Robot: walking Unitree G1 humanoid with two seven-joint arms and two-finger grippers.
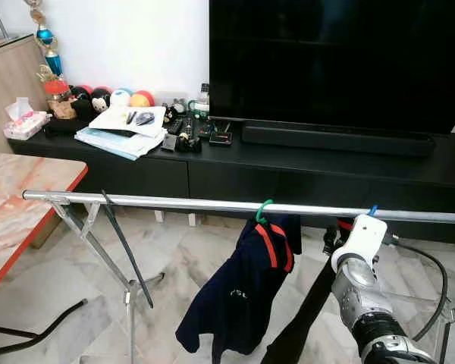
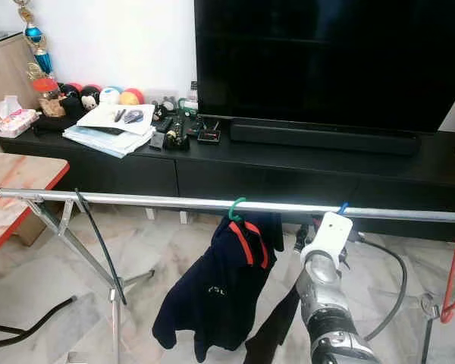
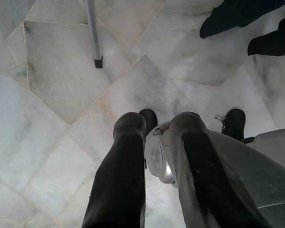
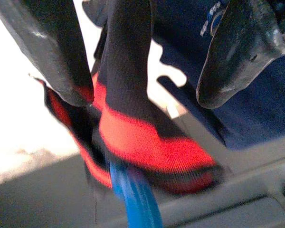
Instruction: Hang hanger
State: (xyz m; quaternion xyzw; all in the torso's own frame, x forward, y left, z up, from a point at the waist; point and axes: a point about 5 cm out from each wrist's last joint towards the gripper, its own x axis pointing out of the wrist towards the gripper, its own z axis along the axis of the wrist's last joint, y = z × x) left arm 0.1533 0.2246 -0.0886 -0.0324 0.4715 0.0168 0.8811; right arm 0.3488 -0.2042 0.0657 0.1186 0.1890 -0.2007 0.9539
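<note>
One blue hanger (image 4: 133,199) between open right gripper (image 4: 142,95) fingers, at rail (image 1: 174,202).

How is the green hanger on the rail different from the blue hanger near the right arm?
The green hanger hooks over the rail toward its middle, away from the arm; the blue hanger sits farther right, at the right gripper. The green hanger's navy garment hangs in full view; the blue hanger's black and red garment is mostly hidden behind the arm. Both hooks are at the same rail, and both garments have red trim.
</note>
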